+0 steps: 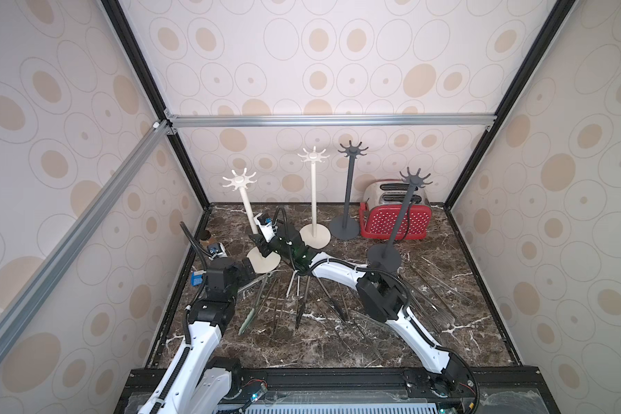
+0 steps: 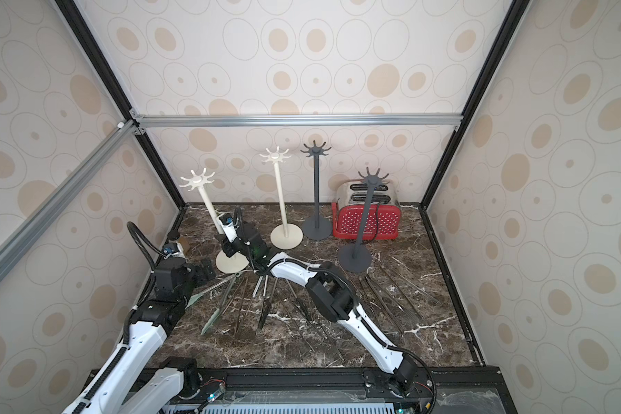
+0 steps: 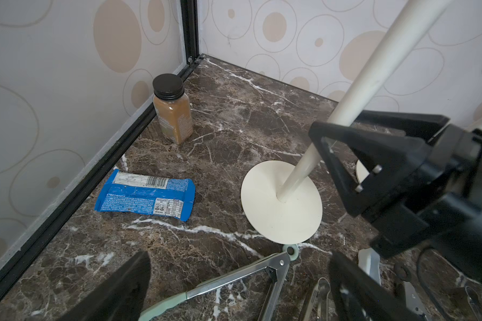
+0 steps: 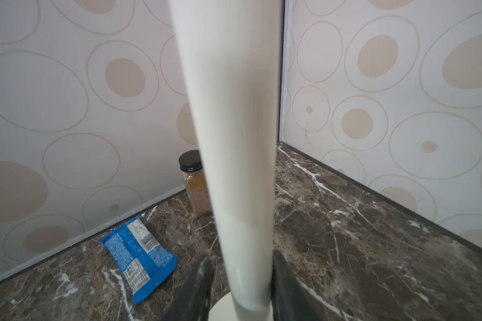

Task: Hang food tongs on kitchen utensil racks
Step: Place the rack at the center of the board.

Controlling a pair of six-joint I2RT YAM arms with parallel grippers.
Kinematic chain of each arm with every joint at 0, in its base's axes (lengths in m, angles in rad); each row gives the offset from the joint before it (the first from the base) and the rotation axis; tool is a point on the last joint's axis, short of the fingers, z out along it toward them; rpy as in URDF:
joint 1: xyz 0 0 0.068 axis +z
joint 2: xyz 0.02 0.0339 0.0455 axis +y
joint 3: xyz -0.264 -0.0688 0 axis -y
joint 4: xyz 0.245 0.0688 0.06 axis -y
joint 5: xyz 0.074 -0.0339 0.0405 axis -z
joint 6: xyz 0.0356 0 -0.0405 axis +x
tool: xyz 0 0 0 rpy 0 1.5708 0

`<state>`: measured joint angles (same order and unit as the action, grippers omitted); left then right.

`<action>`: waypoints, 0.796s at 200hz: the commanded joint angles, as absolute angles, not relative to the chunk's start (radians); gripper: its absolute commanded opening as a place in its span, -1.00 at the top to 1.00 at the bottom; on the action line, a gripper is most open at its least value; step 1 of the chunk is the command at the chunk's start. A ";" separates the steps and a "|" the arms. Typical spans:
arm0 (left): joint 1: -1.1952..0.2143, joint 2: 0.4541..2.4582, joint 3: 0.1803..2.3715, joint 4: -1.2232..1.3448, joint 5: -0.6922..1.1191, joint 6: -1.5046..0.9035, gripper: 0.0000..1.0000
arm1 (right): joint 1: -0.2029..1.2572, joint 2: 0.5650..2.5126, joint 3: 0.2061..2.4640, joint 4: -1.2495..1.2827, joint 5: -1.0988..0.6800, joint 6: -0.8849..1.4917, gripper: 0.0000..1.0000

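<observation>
food tongs (image 1: pixel 297 308) are lying flat; my right end effector (image 4: pixel 240 265) is loosely straddling the cream rack (image 1: pixel 246 206), left end effector (image 3: pixel 238 265) gaping empty.

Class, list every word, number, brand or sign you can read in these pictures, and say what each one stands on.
Nothing can be read as it stands.
On the blue snack wrapper: a barcode and white panels of small print, too small to read.
On the spice jar: a printed label, too blurred to read.
On the red and silver toaster: no writing shows.
</observation>
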<state>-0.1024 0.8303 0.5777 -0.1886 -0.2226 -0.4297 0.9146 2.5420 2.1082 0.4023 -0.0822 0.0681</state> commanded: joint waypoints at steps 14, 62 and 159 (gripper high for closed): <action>-0.106 0.829 0.578 -0.185 -0.232 -0.434 -0.98 | 0.927 2.545 2.077 0.403 -0.101 0.075 0.15; -0.106 0.831 0.577 -0.201 -0.229 -0.448 -0.98 | 0.927 2.510 2.010 0.429 -0.096 0.076 -0.16; -0.105 1.015 0.649 -0.383 -0.158 -0.542 -0.71 | 0.925 2.251 1.588 0.545 -0.021 0.108 -0.31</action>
